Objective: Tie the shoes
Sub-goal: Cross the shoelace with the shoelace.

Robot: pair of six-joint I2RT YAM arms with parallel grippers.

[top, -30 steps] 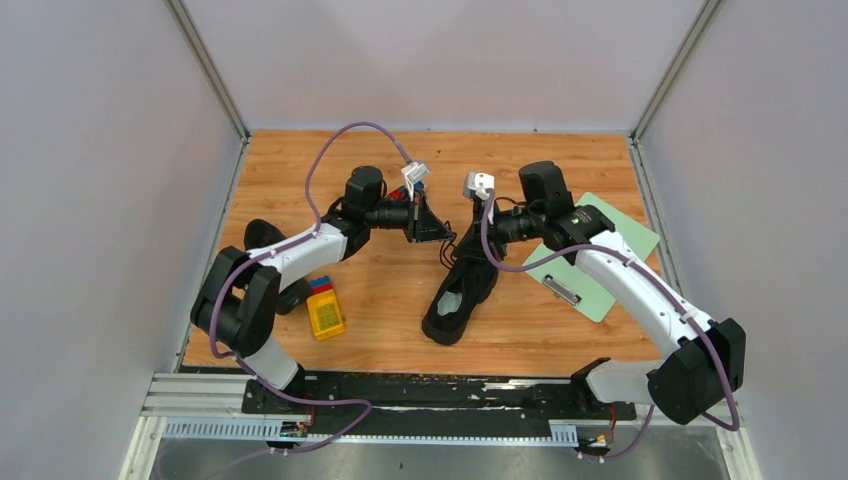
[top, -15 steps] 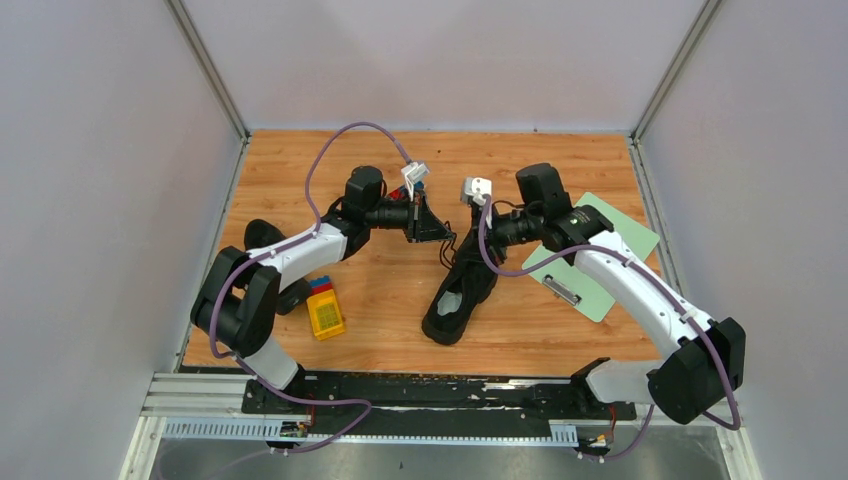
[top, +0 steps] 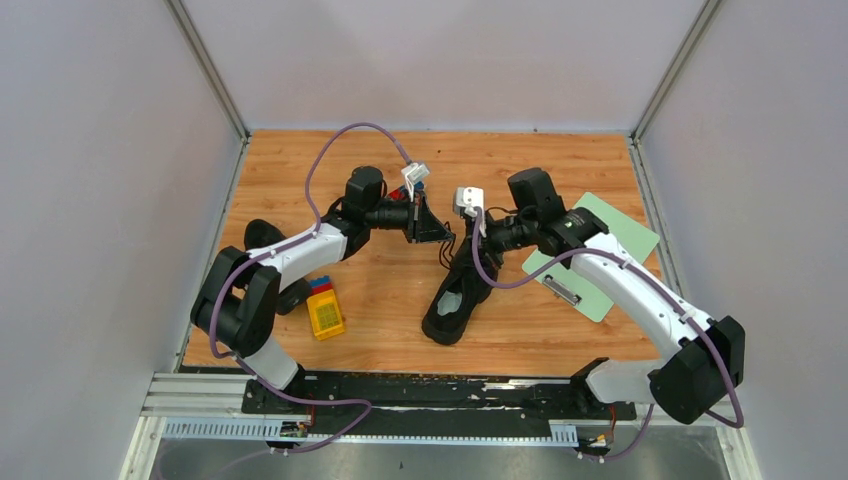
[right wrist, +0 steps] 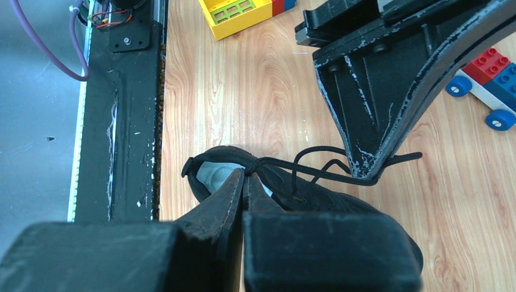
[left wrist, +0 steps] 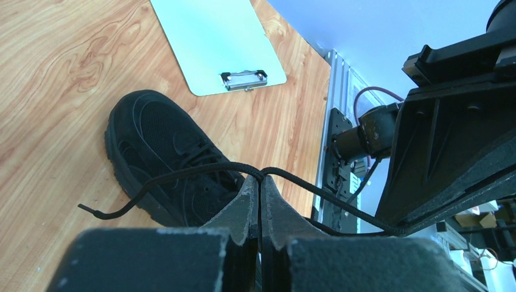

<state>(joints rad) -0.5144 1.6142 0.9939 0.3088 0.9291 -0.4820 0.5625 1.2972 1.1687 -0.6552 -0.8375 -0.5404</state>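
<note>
Laces of the centre shoe are pinched tight by the left tool and the right tool, but no bow shows. The second shoe looks yet to be tackled.

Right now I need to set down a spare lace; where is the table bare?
Bare wood: the far strip of the table, and between the yellow toy and the shoe. Crowded mid-table, where the left gripper and right gripper pinch its laces, and by the clipboard.
</note>
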